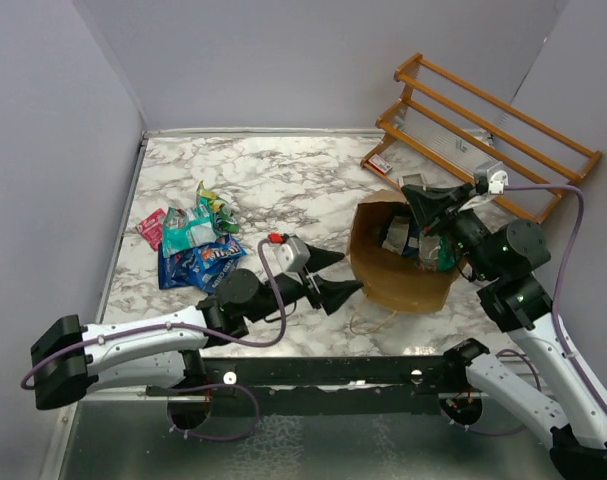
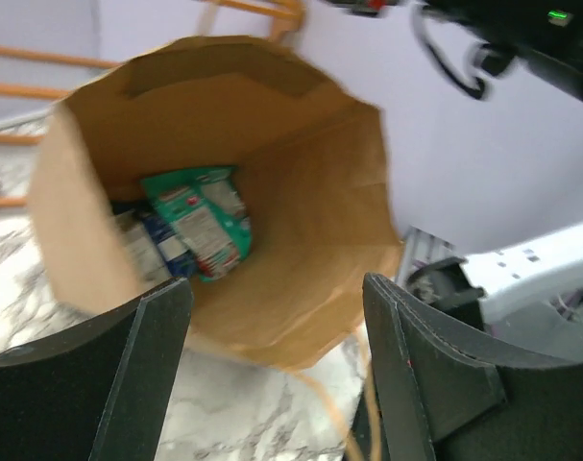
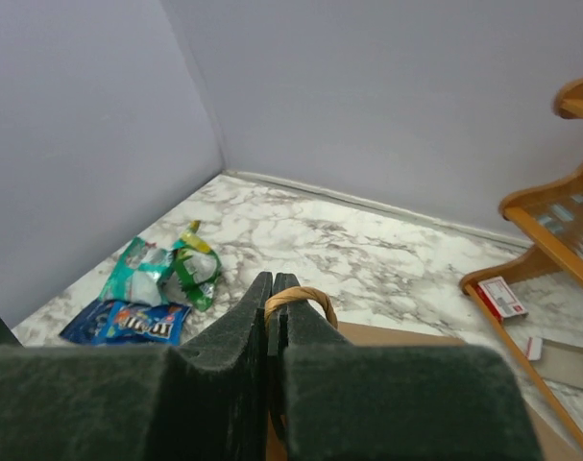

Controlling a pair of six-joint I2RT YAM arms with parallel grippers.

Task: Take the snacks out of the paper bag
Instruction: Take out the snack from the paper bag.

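The paper bag (image 1: pixel 383 275) sits right of the middle of the marble table (image 1: pixel 283 180), tipped so that its mouth faces up and toward 9 o'clock. Inside, against the bottom, lie a green packet (image 2: pixel 200 221) and a blue packet (image 2: pixel 161 248) at its 9 o'clock side, the two touching; anything deeper in is too blurred to tell.

At the bag's 12 o'clock rim the right gripper (image 3: pixel 273 283) has its fingers pressed fully together on the twisted-paper handle (image 3: pixel 301 296) — the loop arches out from between the tips. At the bag's 9 o'clock, just beside the mouth, the left gripper (image 1: pixel 348 273) points into the opening with its fingers (image 2: pixel 147 365) spread wide and nothing between them.

Well apart from the bag, toward 9 o'clock near the left wall, a loose pile of snacks (image 1: pixel 193 245) rests on the marble: a blue one nearest, green ones at its 12 o'clock, a small red-pink one (image 1: pixel 151 228) at the pile's 10 o'clock.

Toward 1 o'clock from the bag a wooden slatted rack (image 1: pixel 483 130) leans at the back right — a small red-and-white card (image 1: pixel 378 163) lies at its foot.
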